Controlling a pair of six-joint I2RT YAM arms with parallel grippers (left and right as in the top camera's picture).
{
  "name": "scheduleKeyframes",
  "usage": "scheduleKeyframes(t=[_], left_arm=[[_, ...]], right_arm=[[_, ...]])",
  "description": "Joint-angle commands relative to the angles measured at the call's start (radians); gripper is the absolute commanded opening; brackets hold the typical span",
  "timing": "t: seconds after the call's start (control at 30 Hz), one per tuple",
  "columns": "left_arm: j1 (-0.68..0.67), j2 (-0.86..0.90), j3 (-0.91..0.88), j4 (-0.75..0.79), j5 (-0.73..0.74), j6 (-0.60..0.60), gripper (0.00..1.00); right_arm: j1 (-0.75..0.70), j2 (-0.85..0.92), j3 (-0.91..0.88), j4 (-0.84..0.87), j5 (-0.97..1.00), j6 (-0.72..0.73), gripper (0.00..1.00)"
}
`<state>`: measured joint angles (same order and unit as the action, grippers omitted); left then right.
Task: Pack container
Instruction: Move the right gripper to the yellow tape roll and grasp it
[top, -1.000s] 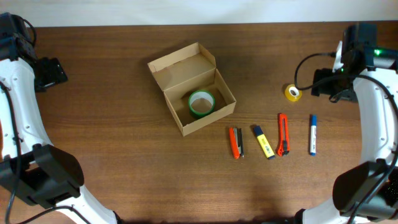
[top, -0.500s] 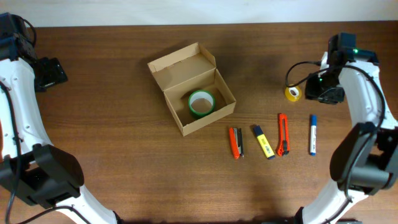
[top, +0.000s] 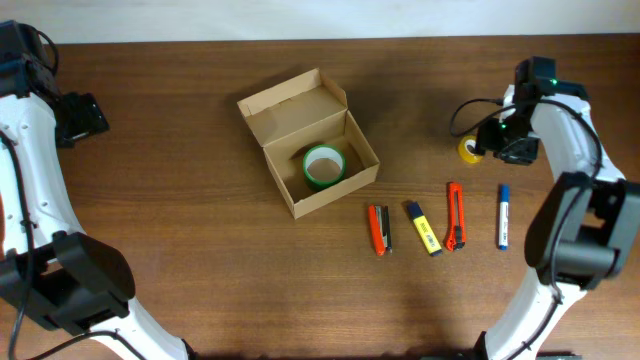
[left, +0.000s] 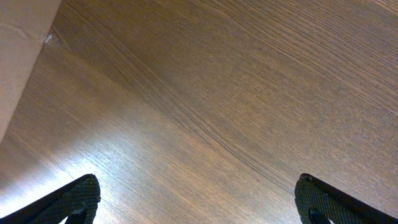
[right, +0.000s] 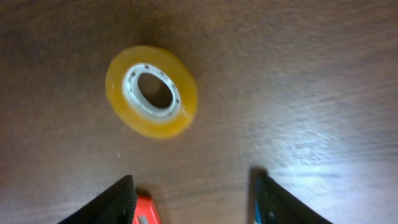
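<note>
- Sitting left of centre in the overhead frame, upper half: the container (top: 292, 108), tan cardboard, turned at an angle to the tabletop (top: 200, 290) edges. Flap lid is hinged open toward the upper left.
- Inside it: one green tape roll (top: 323, 165), lying flat on the box floor, close to the lower-right wall.
- Row of four items below and right of the container, all on the tabletop and apart from each other. Left to right:
  - orange-and-black tool (top: 379, 229)
  - yellow highlighter (top: 423, 227)
  - orange cutter (top: 455, 215)
  - blue pen (top: 503, 216)
- Yellow tape roll (top: 469, 150) lies flat at upper right of the overhead frame, above the cutter and well apart from the container.
- Right gripper (top: 503, 146) sits just right of the yellow roll in the overhead view.
  - Right wrist view: fingers (right: 121, 196) spread, nothing between them. The roll lies beyond the tips, in the upper left of the frame, not touched.
  - An orange sliver shows by the left fingertip at the bottom edge; too little of it to identify.
- Left gripper (top: 80, 118) is at the far left edge of the overhead frame, well apart from the container.
  - Left wrist view: fingers (left: 78, 196) spread wide at the bottom corners, only bare wood grain between them, holding nothing.
</note>
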<state>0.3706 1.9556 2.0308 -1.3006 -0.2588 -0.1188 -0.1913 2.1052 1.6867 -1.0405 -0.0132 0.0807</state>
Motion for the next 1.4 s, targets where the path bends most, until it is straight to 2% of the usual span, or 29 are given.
scheduleKeyframes(t=[0.0,0.13,0.4,1.37], left_arm=[[-0.001,-0.024,-0.003,-0.001,-0.008,0.016,1.00],[-0.001,-0.024,-0.003,-0.001,-0.008,0.016,1.00],[-0.001,-0.024,-0.003,-0.001,-0.008,0.016,1.00],[-0.001,-0.024,-0.003,-0.001,-0.008,0.016,1.00]], right_arm=[[0.026,0.049,0.077,-0.006,0.002,0.006,0.72],[0.029,0.076,0.128,-0.013,0.008,0.006,0.79],[0.025,0.080,0.157,-0.001,0.085,0.006,0.82],[-0.019,0.126,0.156,-0.003,0.119,0.006,0.81]])
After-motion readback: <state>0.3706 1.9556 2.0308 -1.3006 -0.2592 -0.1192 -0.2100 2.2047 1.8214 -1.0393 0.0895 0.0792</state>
